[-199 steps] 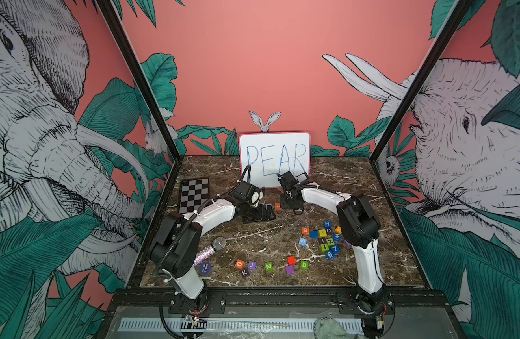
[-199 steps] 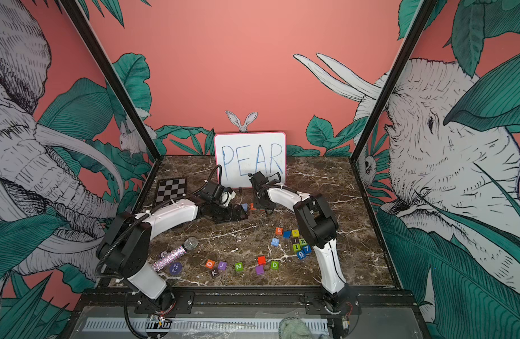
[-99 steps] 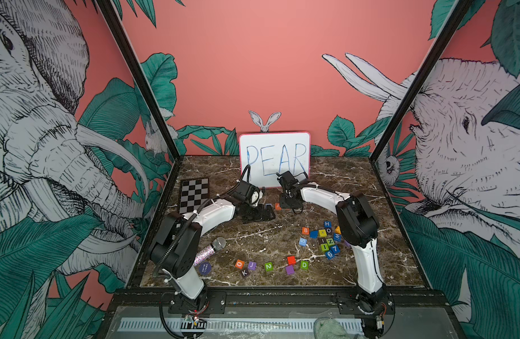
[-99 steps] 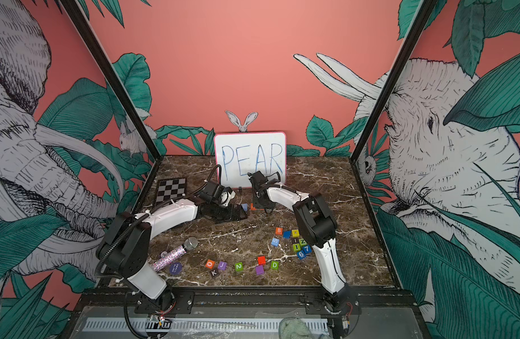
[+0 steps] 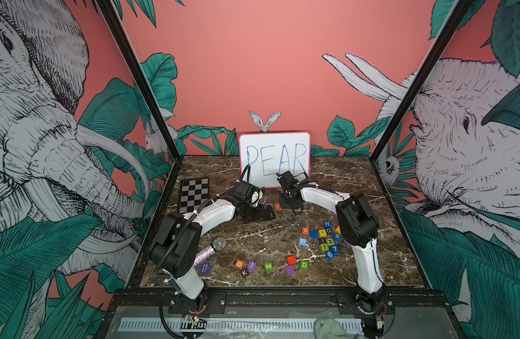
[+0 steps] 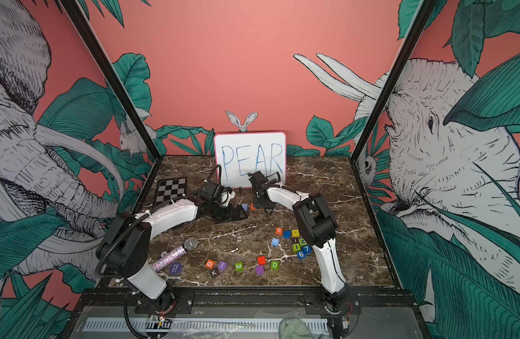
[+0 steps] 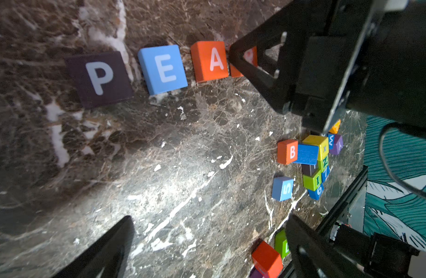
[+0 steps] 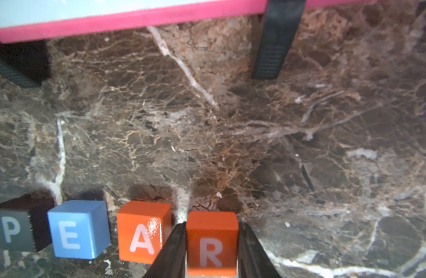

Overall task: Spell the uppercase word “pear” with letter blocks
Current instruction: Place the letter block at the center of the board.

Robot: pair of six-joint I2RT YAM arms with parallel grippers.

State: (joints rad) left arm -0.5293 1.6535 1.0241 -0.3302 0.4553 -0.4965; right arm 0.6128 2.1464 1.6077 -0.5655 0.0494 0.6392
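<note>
Four letter blocks stand in a row on the marble table in front of the whiteboard: dark P point(image 8: 12, 231), light blue E point(image 8: 75, 231), orange A point(image 8: 142, 233) and orange R point(image 8: 210, 240). My right gripper point(image 8: 211, 225) is opening around the R block, one finger in the narrow gap beside A. In the left wrist view P point(image 7: 100, 78), E point(image 7: 162, 68) and A point(image 7: 210, 60) read in order, and R point(image 7: 249, 56) is mostly hidden behind the right gripper. My left gripper point(image 7: 207, 240) stands wide open over bare table, near the row, holding nothing.
The pink-edged whiteboard point(image 5: 275, 160) with PEAR stands just behind the row. A checkerboard point(image 5: 194, 195) lies at the back left and a glitter microphone point(image 5: 210, 251) at the front left. Loose blocks cluster on the right point(image 5: 323, 239) and along the front point(image 5: 267, 265).
None of the arms or blocks has visibly moved.
</note>
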